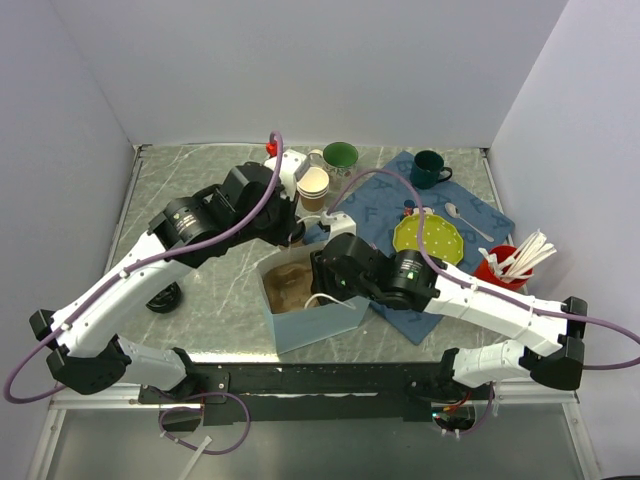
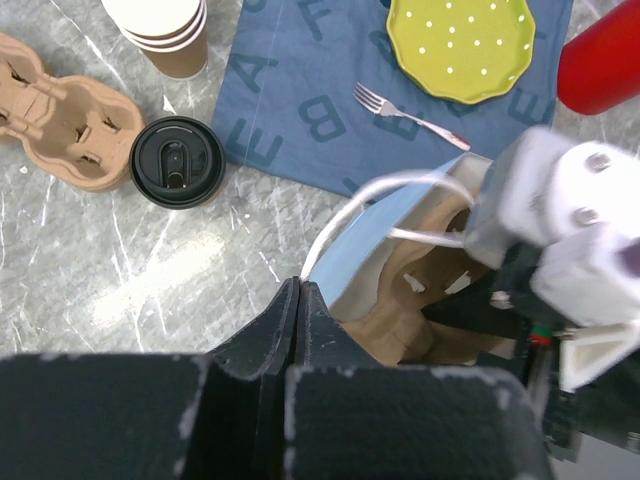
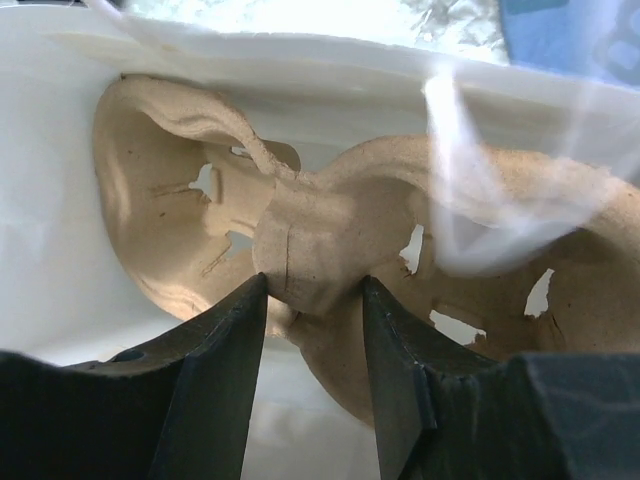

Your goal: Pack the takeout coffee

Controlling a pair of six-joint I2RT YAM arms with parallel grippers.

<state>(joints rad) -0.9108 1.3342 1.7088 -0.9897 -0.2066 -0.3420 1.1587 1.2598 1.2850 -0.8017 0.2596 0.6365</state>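
The right end effector (image 3: 312, 300) sits deep in the light-blue paper bag with a white lining (image 3: 50, 250), its two dark fingers clamped across the raised central bridge of a moulded brown pulp cup carrier (image 3: 480, 230). The carrier lies tilted against the bag wall rather than flat. If it is let go like this, it may settle crooked and leave no level socket for a cup. A blurred white cord handle (image 3: 450, 130) loops just above the fingers and could snag them on the way out, dragging the bag along or tipping it. The left end effector (image 2: 300, 300) has its fingers pressed together on a white cord handle at the bag's far rim; whether any paper is pinched between them cannot be told. If it lets go, the bag has no brace. The task's thing, a brown kraft paper cup with a round black plastic lid (image 2: 178, 162), stands on the grey marbled counter (image 2: 80, 260) at the upper left of the left wrist view, well apart from the bag. It is just beside a second pulp carrier (image 2: 60, 115) and near a stack of lidless brown paper cups (image 2: 165, 35), so a loose approach could knock either, and a squeeze on the thin cup wall could pop the lid.
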